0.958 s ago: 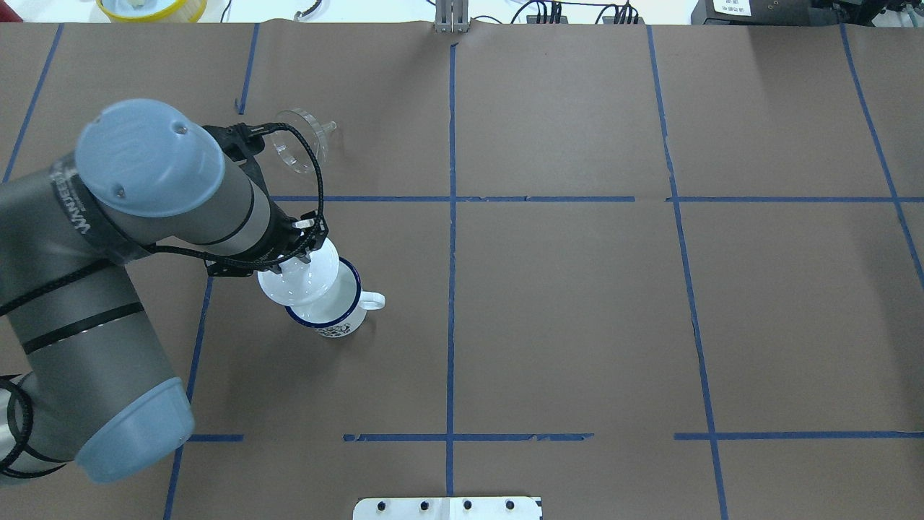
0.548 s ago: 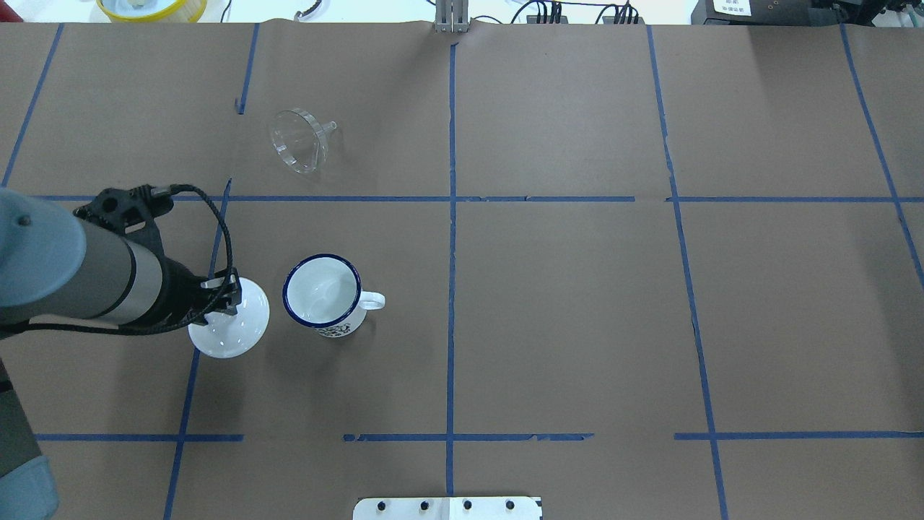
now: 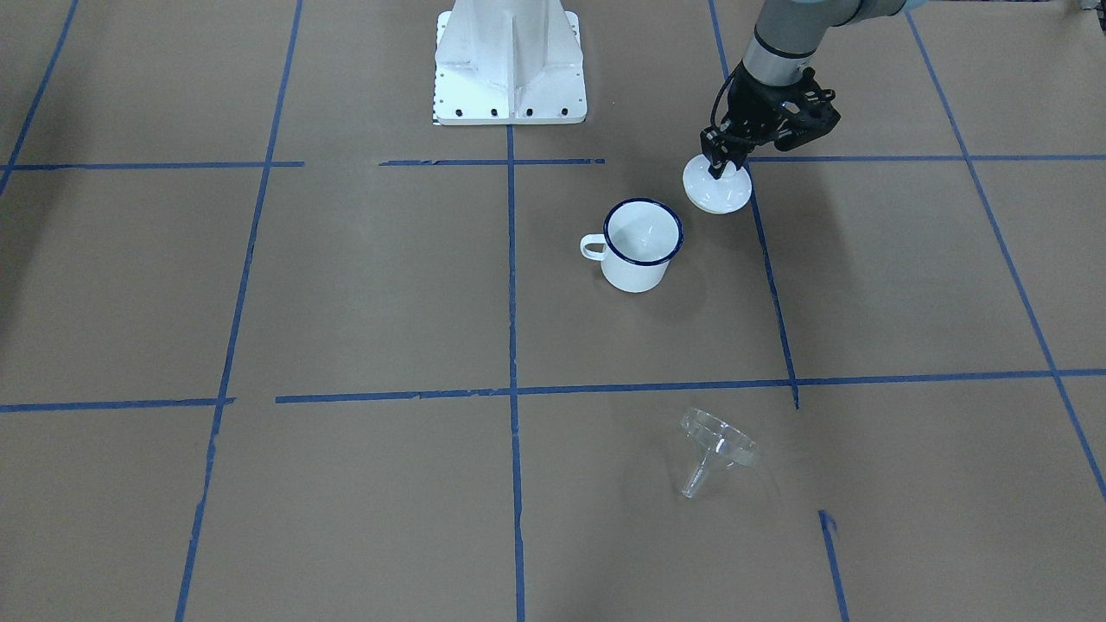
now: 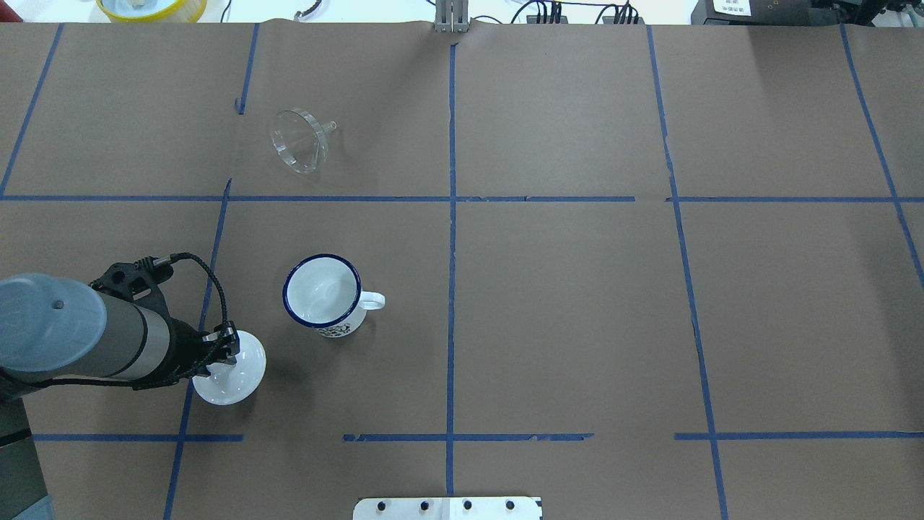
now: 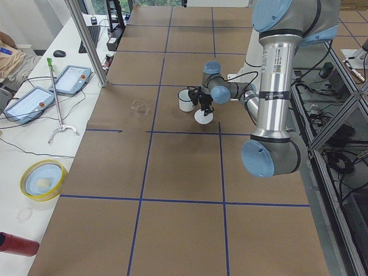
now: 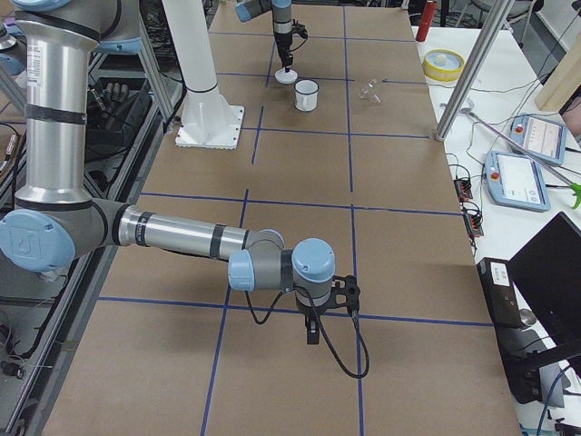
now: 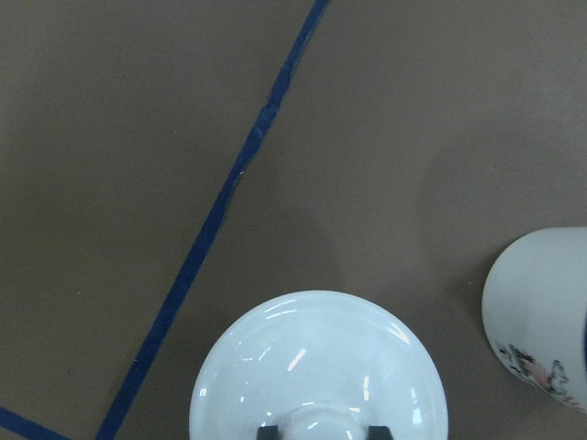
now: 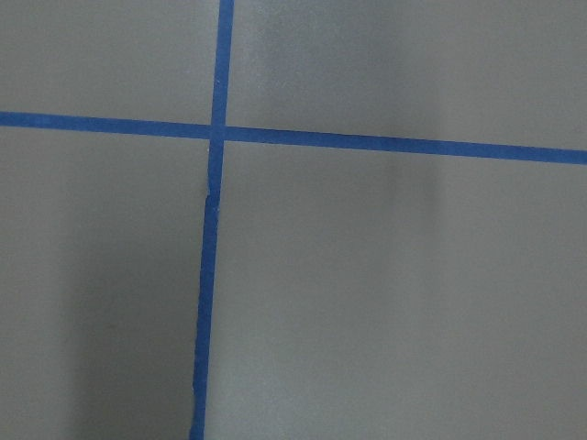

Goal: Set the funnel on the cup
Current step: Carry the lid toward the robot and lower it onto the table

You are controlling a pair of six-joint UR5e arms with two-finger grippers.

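Note:
The clear funnel (image 4: pixel 297 141) lies on its side on the far part of the table, the near part in the front view (image 3: pixel 715 445). The white mug with a blue rim (image 4: pixel 323 292) stands upright and uncovered (image 3: pixel 639 246); its side shows in the left wrist view (image 7: pixel 541 312). My left gripper (image 4: pixel 224 352) is shut on the knob of a round white lid (image 4: pixel 237 372), held low beside the mug on its near left (image 7: pixel 316 367). My right gripper (image 6: pixel 312 338) shows only in the right side view, far from both; I cannot tell whether it is open.
The robot's white base plate (image 4: pixel 447 508) sits at the near middle edge. A yellow bowl (image 4: pixel 151 7) and cables lie beyond the far edge. Blue tape lines (image 4: pixel 451 217) grid the brown table cover.
My left gripper has carried the white lid off the mug, first leftward, then toward the robot's side. The mug and funnel have not moved.

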